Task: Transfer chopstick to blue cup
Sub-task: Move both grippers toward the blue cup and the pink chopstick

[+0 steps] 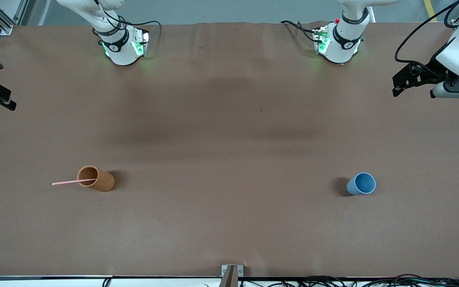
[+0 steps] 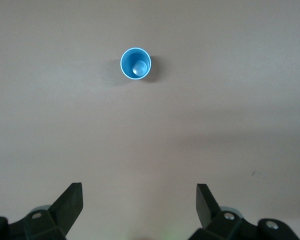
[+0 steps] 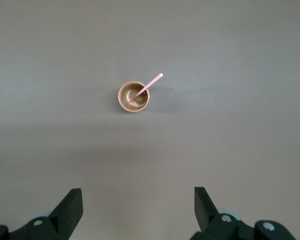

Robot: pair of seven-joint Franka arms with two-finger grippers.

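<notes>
The chopstick (image 1: 74, 182) is seen leaning in the orange-brown cup (image 1: 96, 179) toward the right arm's end of the table (image 1: 229, 119), well apart from the blue cup (image 1: 361, 183). The left gripper (image 2: 139, 200) and right gripper (image 3: 138, 202) are held spread wide above the table, nothing gripped

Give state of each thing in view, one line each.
chopstick: standing tilted in the orange-brown cup, top end sticking out over the rim
orange-brown cup: upright
blue cup: upright, empty
left gripper: jaws open, holding nothing, waiting
right gripper: jaws open, holding nothing, waiting
</notes>
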